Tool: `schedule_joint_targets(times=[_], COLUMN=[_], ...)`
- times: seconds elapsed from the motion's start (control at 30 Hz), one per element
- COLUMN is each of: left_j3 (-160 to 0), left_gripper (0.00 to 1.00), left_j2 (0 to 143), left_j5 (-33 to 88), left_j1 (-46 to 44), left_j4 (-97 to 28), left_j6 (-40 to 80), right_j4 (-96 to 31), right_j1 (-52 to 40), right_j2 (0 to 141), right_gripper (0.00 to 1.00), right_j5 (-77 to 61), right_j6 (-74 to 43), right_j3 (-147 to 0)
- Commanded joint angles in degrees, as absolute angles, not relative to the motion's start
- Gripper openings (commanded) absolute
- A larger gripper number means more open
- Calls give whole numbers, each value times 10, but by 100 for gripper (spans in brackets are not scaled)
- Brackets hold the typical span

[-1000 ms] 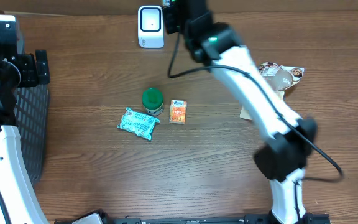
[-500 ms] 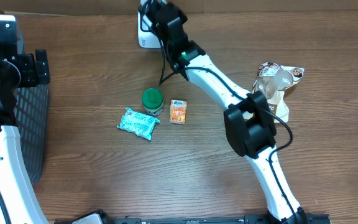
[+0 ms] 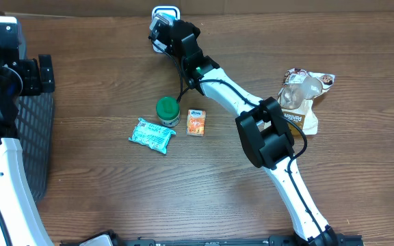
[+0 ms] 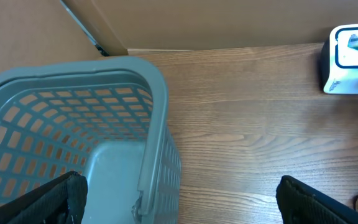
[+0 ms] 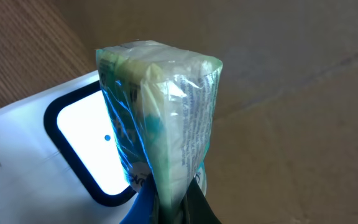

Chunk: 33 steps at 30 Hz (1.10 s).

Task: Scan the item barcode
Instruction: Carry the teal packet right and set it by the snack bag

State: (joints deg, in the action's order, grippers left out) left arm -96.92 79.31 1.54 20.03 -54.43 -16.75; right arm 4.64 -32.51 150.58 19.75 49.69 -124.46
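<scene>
My right gripper [image 5: 178, 198] is shut on the pinched end of a clear-wrapped green and teal packet [image 5: 160, 118]. The packet stands upright just in front of the white barcode scanner [image 5: 39, 155], beside its bright black-framed window. From above, the right gripper [image 3: 160, 30] covers most of the scanner [image 3: 165, 11] at the table's far edge. The scanner [image 4: 348, 61] also shows at the right of the left wrist view. My left gripper [image 4: 180, 205] is open and holds nothing, hanging over the rim of the grey basket [image 4: 154, 118].
On the table lie a green-lidded jar [image 3: 167, 109], a small orange box [image 3: 195, 122] and a teal packet [image 3: 152, 134]. A snack bag [image 3: 308, 87] lies at the right. The grey basket [image 3: 31, 137] stands at the left edge. A cardboard wall runs along the back.
The right arm has swung left and lowered, carrying the packet from beside the scanner to right in front of it. The left arm has not moved.
</scene>
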Motion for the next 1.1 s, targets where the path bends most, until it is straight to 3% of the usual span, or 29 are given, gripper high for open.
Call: schedule_joint_targets(times=[0.0,0.13,0.4,0.7,0.9,1.07], left_j3=[-981,-981,-981,-981,-981,-981], left_gripper=[100,100,100,100,100,100], left_j2=[794,794,794,794,794,794], left_j5=[20,20,20,20,20,20], left_j1=[202,202,202,202,202,202], left_j4=[-542,-542,-542,-542,-542,-542], left_j6=[-178,-178,-178,-178,-178,-178], right_j4=[51,51,-36,-386,-639,-800], right_j1=[-333,-341,-333,-300,-230,-170], right_j2=[1496,1480,1372,1168,1092,1111], right_gripper=[4,4,4,4,4,4], right_j5=[197,198,178,62,-61,-70], right_j6=[500,460,239,-51,-125,-124], right_j3=[-1249,-1249,-1249,-1249,-1249,-1223])
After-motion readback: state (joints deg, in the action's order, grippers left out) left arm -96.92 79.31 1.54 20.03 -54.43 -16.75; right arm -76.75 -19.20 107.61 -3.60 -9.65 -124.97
